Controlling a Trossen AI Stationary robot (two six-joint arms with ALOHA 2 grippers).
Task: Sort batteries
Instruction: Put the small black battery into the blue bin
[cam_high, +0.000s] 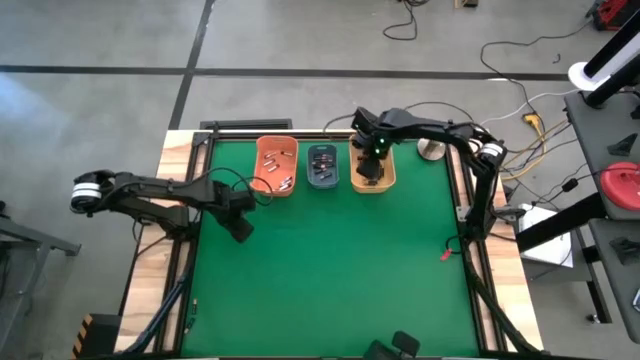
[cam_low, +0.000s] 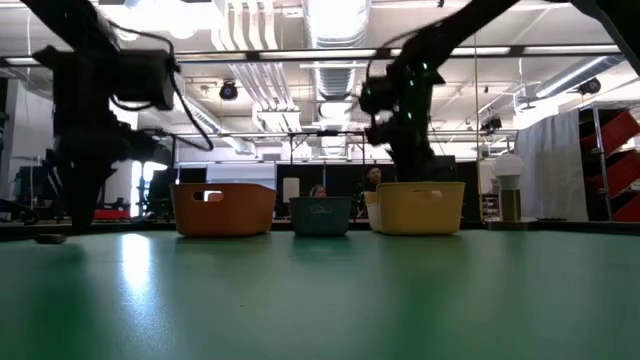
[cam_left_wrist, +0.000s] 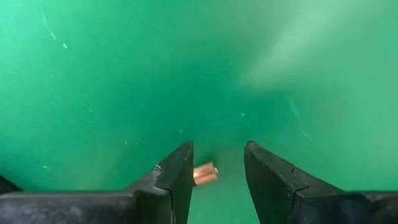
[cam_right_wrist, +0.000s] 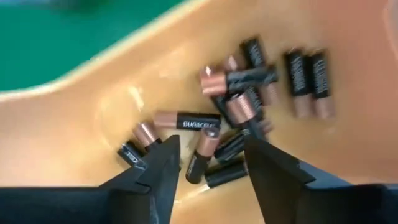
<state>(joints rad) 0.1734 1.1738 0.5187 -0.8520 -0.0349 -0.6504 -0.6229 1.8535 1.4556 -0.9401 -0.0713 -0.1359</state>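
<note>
Left wrist view shows the left gripper (cam_left_wrist: 217, 171) with its two dark fingers (cam_left_wrist: 177, 171) spread apart and low over the green tabletop (cam_left_wrist: 124, 74). A coppery battery end (cam_left_wrist: 204, 173) lies on the cloth right against the inner face of one finger, near the bottom centre of that frame; the fingers have not closed on it. In the high view this gripper (cam_high: 241, 230) sits left of centre, below the orange bin (cam_high: 276, 147), with the arm bending out past the table's left side.

Right wrist view shows the right gripper (cam_right_wrist: 208, 162), fingers (cam_right_wrist: 163, 163) open and holding nothing, hanging just above a heap of batteries (cam_right_wrist: 249, 93) inside the yellow bin (cam_right_wrist: 112, 81). These are black cells with copper ends, piled at all angles, a few lying side by side at the upper right of that frame. In the high view the right gripper (cam_high: 372, 160) is over the yellow bin (cam_high: 390, 180), upper centre of the frame, its arm reaching in from the right.

Three bins stand in a row along the far side of the tabletop: orange on the left, a blue-grey bin (cam_high: 322, 168) in the middle, yellow on the right. Small batteries also show in the orange and blue-grey bins. Low view shows the same row at mid-frame, with both arms dark against the ceiling lights.
</note>
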